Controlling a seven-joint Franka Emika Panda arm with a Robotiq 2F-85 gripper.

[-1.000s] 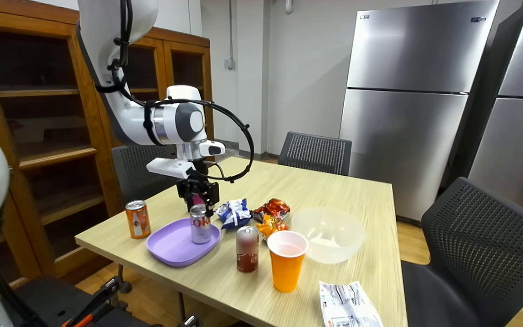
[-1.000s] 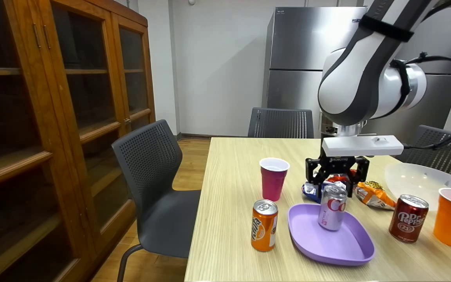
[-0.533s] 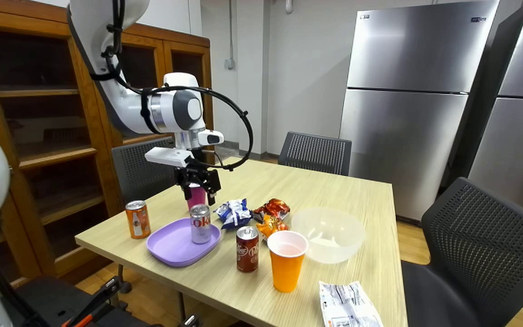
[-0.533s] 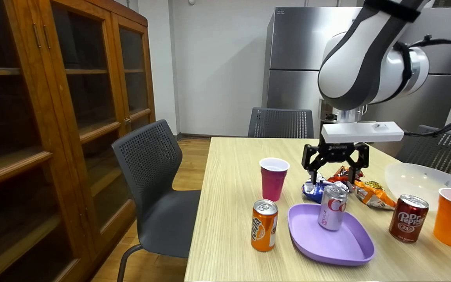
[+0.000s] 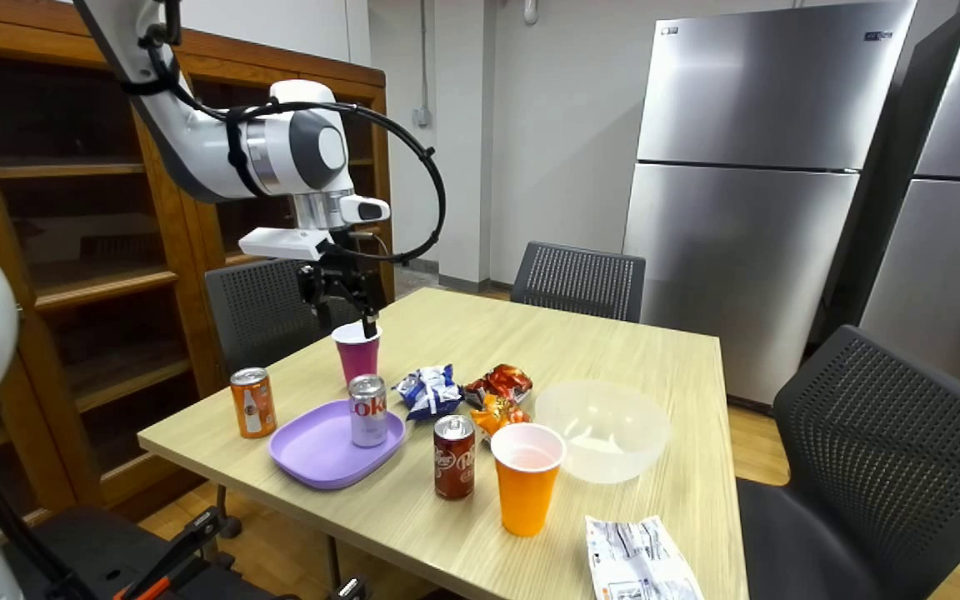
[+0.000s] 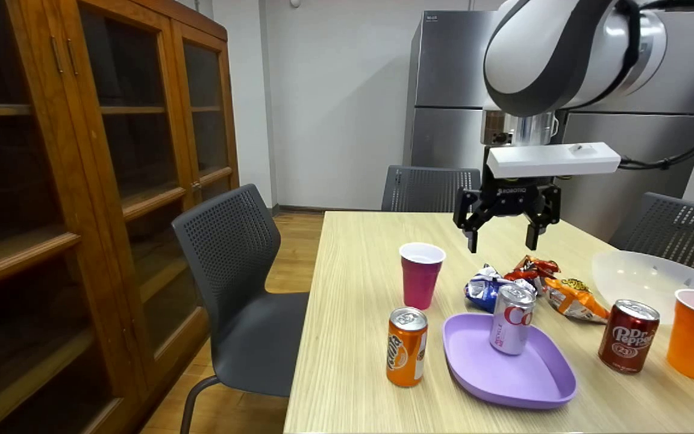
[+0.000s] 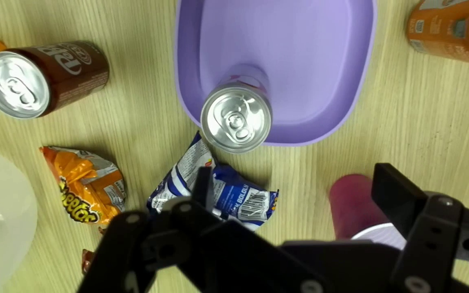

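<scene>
The tray (image 6: pixel 506 384) leaves room beside the Coke (image 6: pixel 512 322) — Fanta (image 6: pixel 406 348), blue bag (image 6: pixel 481 292) and Dr Pepper (image 6: pixel 628 337) hem three sides.

There's the orange Fanta can (image 6: pixel 407 348), upright near the edge of the bench (image 6: pixel 359 271), well apart from the Dr Pepper can (image 6: pixel 629 337), upright as well, with the orange cup (image 5: pixel 525 493) just beside it! Behind that pair sits the frosted bowl (image 5: pixel 559 414), and next to it lie the orange Cheetos bag (image 7: pixel 86 188) and a shiny red bag (image 5: pixel 503 382), close together. Down at the bottom of an exterior view, a creased white packet (image 5: pixel 640 560) lies on the bench. Around the outside: dark perforated-back chairs (image 6: pixel 226 241), steel-fronted fridges (image 5: pixel 763 167), and a wooden glass-doored cabinet (image 6: pixel 91 211)!
</scene>
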